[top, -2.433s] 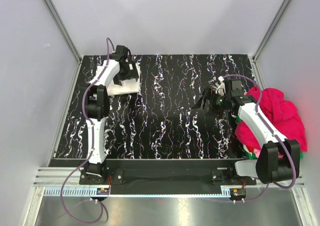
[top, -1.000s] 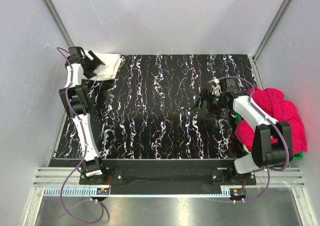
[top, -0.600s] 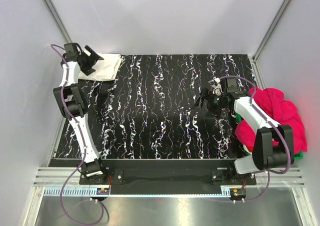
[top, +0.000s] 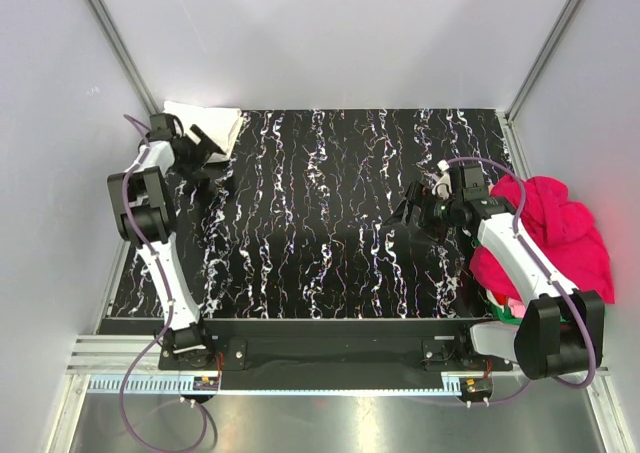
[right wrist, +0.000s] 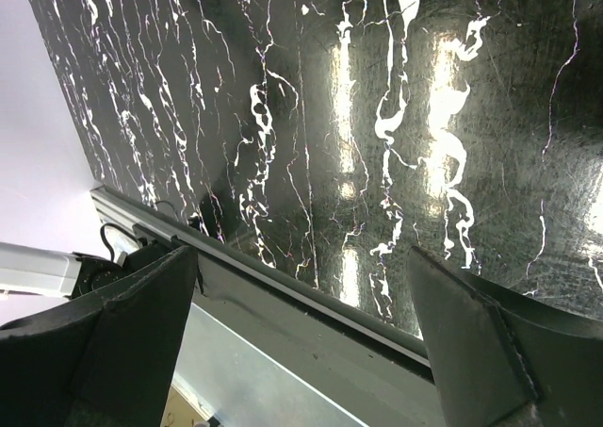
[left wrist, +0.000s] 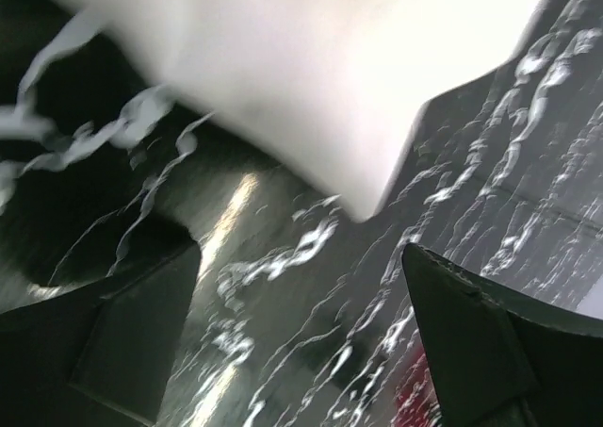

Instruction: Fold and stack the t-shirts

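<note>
One white t-shirt lies folded at the far left corner of the black marbled surface, so the stack appears to have a single piece so far. The left jaws stand spread and empty just beside its near edge. The right jaws, also spread and empty, hang over bare surface near the heap of magenta t-shirts, which lie crumpled in the green basket. Most of the folding looks yet to be done.
</note>
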{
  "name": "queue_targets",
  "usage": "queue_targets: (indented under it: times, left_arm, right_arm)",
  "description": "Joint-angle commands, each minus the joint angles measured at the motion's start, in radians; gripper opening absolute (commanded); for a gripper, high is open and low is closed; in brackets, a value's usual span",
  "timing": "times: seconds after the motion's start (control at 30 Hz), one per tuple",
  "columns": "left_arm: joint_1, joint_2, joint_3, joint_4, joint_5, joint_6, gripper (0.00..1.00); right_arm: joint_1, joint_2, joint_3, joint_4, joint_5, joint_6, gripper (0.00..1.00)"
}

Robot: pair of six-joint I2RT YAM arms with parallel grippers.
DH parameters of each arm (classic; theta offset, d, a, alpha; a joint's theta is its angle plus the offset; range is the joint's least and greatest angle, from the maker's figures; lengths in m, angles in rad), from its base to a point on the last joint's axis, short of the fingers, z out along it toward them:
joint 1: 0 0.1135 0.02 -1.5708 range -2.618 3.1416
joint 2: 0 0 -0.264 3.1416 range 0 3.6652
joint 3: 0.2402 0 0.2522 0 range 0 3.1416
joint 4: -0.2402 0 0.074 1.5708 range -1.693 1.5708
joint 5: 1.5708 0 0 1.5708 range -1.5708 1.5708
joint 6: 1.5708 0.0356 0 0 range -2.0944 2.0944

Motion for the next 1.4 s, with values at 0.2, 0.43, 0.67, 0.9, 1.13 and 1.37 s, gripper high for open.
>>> queue_targets:
  times: [0.2,0.43,0.67,0.9,1.13,1.37]
  left_arm:
    - [-0.047,0.237,0.328,0.037,0.011,-0.016,0.99]
    - [-0.076,0.267,0.400,0.089,0.075,-0.070,0.99]
    - [-0.091,0.163,0.357,0.063,0.117,-0.061,0.99]
    - [-0.171,-0.181,0.055,0.051,0.097,-0.012,0.99]
    - [-0.357,-0.500,-0.301,0.008,0.042,0.020,0.99]
    - [-0.489,-0.902,-0.658,-0.079,-0.031,0.039,0.99]
  right_arm:
    - [0.009,0.051,0.040,0.009,-0.018,-0.005,1.00]
    - [0.009,0.074,0.030,0.038,-0.018,0.003,1.00]
    - [0.009,0.027,0.072,-0.036,0.055,-0.032,1.00]
    - [0.009,-0.126,0.149,-0.164,0.314,-0.008,1.00]
    - [-0.038,0.013,0.204,-0.257,0.539,-0.051,1.00]
    - [-0.091,0.256,0.276,-0.238,0.709,-0.057,1.00]
